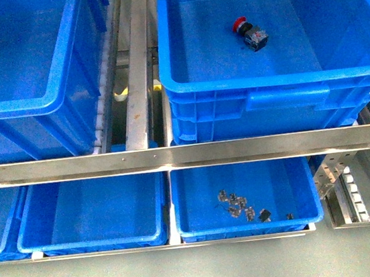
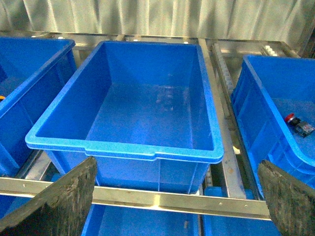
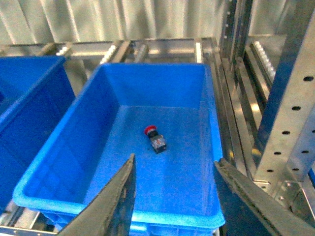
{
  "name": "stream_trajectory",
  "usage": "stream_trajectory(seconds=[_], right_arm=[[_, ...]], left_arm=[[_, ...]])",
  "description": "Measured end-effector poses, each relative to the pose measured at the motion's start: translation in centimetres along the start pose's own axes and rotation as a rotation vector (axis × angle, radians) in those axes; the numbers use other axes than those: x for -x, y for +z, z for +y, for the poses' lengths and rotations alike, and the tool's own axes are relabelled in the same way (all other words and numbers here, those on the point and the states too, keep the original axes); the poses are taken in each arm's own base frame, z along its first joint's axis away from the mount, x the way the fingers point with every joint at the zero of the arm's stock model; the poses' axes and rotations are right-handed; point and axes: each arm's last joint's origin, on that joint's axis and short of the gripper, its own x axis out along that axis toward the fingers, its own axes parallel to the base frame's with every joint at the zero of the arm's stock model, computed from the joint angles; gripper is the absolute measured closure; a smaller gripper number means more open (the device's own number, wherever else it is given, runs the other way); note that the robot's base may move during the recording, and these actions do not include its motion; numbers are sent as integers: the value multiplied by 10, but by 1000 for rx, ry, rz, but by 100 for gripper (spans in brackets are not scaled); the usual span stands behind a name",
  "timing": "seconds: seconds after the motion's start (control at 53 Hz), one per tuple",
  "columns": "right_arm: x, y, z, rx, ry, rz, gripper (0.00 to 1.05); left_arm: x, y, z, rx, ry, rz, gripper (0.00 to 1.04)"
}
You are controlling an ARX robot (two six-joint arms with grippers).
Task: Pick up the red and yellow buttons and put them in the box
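Crate point(image 1: 232, 80), deep blue plastic, holding red mushroom-cap push-button point(image 1: 248, 33), shallow blue tray point(image 1: 193, 205) with dark bits point(image 1: 237, 206) we can't make out, left gripper point(image 2: 177, 164) and right gripper point(image 3: 174, 158) apart

The red button point(image 3: 155, 139) lay on its side near the middle of the box point(image 3: 157, 88) floor. The right tool point(image 3: 175, 160) hung over the near rim, its two dark fingers point(image 3: 118, 201) spread wide. Another blue crate point(image 3: 29, 108) sat just left, and a perforated metal post point(image 3: 288, 113) stood right.
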Motion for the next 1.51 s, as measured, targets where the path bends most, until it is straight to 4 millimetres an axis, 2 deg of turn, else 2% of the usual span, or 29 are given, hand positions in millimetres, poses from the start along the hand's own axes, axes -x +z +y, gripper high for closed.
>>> stream_trajectory(seconds=[0.226, 0.264, 0.66, 1.509], right_arm=[[23, -14, 2, 14, 12, 8, 98], [25, -15, 2, 17, 13, 7, 102], [54, -30, 2, 18, 14, -11, 101], [81, -25, 2, 19, 15, -31, 101]], left_arm=[[0, 0, 0, 0, 0, 0, 8], [0, 0, 0, 0, 0, 0, 8], [0, 0, 0, 0, 0, 0, 8], [0, 0, 0, 0, 0, 0, 8]])
